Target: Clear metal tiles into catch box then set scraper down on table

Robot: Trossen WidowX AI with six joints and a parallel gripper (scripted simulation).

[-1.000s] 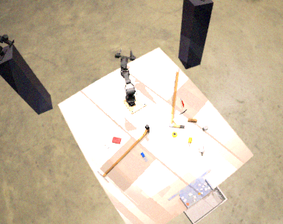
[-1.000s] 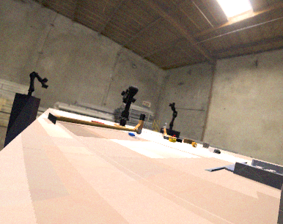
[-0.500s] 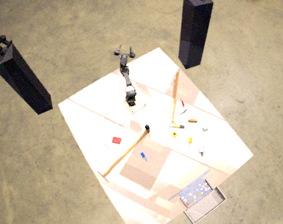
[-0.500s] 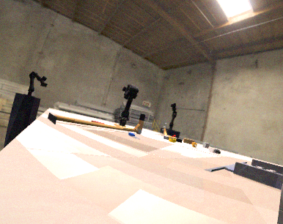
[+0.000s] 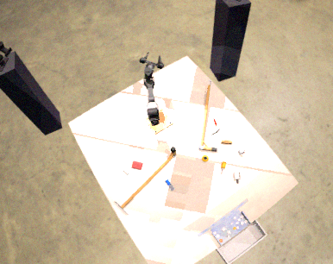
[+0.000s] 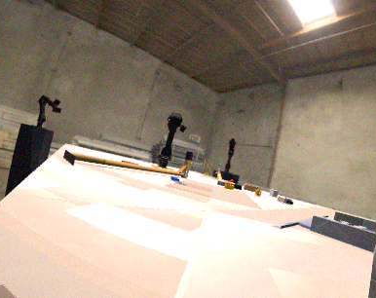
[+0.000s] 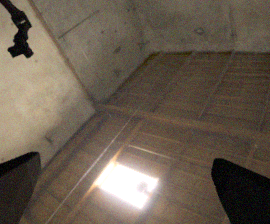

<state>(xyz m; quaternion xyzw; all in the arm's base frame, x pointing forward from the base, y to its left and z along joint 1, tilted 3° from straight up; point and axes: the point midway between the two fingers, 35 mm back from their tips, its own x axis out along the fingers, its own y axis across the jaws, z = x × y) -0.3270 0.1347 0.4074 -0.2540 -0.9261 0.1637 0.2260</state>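
Observation:
A long wooden tool (image 5: 147, 182) (image 6: 128, 163) with a wide flat blade and a black upright grip lies on the table left of centre. A second long wooden tool (image 5: 206, 114) with a black-ended crosspiece lies on the right side. The blue-grey steel plate (image 5: 231, 218) carries several small pale and orange tiles near the table's far corner. The catch box (image 5: 242, 247) (image 6: 347, 235) adjoins it; no tiles can be made out inside. My gripper (image 5: 153, 58) (image 7: 127, 159) is open and empty, raised behind the arm's base, away from both tools; the wrist view shows only wall and ceiling between its fingers.
A red block (image 5: 137, 165) and a blue item (image 5: 169, 185) lie near the left tool. A yellow ring (image 5: 205, 159), a yellow-handled tool (image 5: 223, 165) and a brown block (image 5: 226, 141) lie at right. A thin rail (image 5: 223, 217) borders the plate. Two dark pedestals stand beyond the table.

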